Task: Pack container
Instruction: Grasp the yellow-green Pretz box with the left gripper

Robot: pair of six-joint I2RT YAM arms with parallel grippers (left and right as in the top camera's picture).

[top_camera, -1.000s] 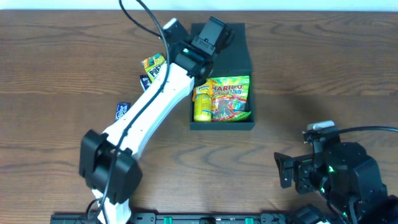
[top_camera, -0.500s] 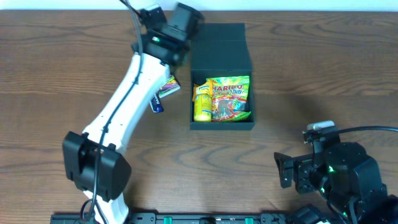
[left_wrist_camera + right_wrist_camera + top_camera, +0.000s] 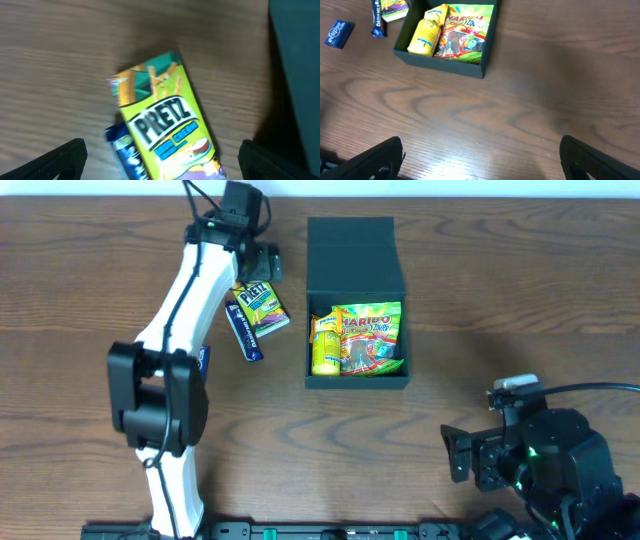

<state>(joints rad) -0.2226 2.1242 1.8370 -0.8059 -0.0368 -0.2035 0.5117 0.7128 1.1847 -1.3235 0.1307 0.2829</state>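
Observation:
The container (image 3: 357,381) is a dark square box with its flap lid folded back. Inside lie a Haribo bag (image 3: 371,335) and a yellow packet (image 3: 325,346); the right wrist view shows the container (image 3: 440,64) from the front. Left of it a green Pretz box (image 3: 263,303) rests partly on a dark blue bar (image 3: 246,333). My left gripper (image 3: 262,266) hovers open just behind the Pretz box (image 3: 165,125), which lies between its fingers untouched. My right gripper (image 3: 456,455) is open over bare table at the front right, with nothing in it (image 3: 482,162).
A small blue packet (image 3: 203,358) lies beside the left arm, also visible as the blue packet (image 3: 339,33) in the right wrist view. The blue bar (image 3: 125,156) pokes out under the Pretz box. The container's dark side (image 3: 297,75) stands close on the right.
The left arm has swung left from above the container's lid to above the Pretz box, its gripper empty and open. The right arm has not moved.

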